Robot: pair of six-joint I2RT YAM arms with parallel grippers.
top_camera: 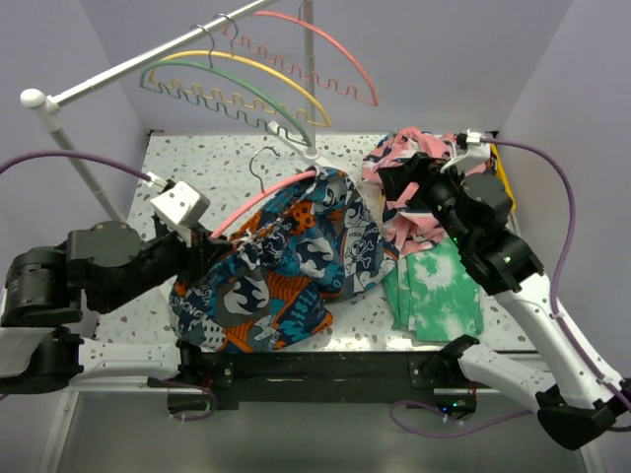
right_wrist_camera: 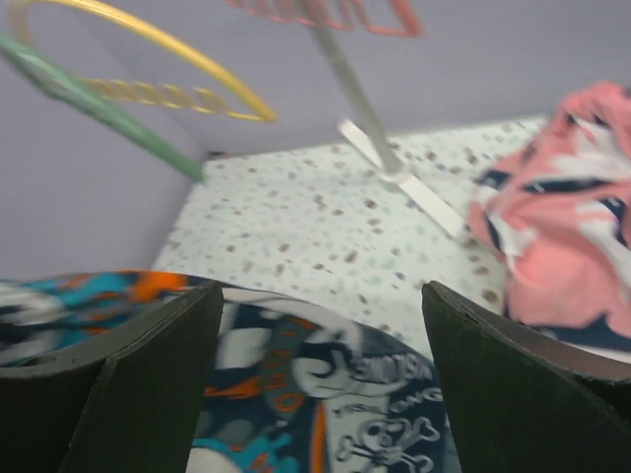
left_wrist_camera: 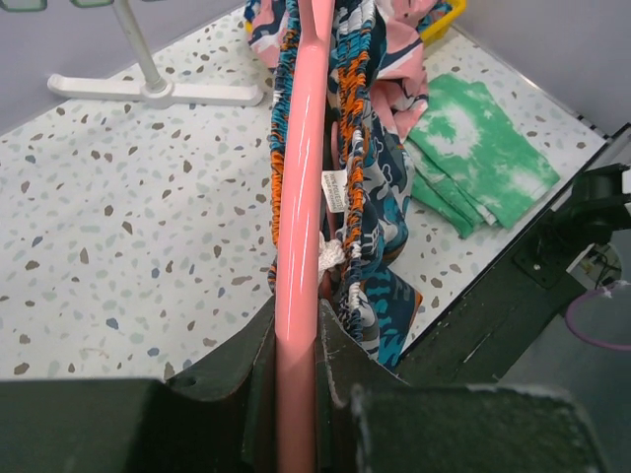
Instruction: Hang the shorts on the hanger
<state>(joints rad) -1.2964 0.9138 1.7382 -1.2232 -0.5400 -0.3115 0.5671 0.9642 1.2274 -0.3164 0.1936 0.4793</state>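
Observation:
The shorts [top_camera: 286, 266], printed in teal, navy, orange and white, hang bunched over the pink hanger [top_camera: 264, 204] above the table's middle. My left gripper [top_camera: 202, 239] is shut on one end of the hanger's pink arm [left_wrist_camera: 299, 236], and the shorts [left_wrist_camera: 360, 197] drape along that arm past the fingers. The hanger's thin metal hook [top_camera: 258, 163] points up and back. My right gripper [top_camera: 394, 187] is open just right of the shorts. In the right wrist view the shorts [right_wrist_camera: 335, 384] lie below and between its wide-apart fingers [right_wrist_camera: 158, 365], which hold nothing.
A rail [top_camera: 148, 54] at the back carries a yellow hanger [top_camera: 246, 69], a green hanger [top_camera: 227, 89] and another pink hanger [top_camera: 325, 49]. A pink-white-navy garment [top_camera: 414, 158] lies at back right. Green tie-dye cloth [top_camera: 439, 291] lies front right. The rack's foot [left_wrist_camera: 148, 89] stands on the speckled table.

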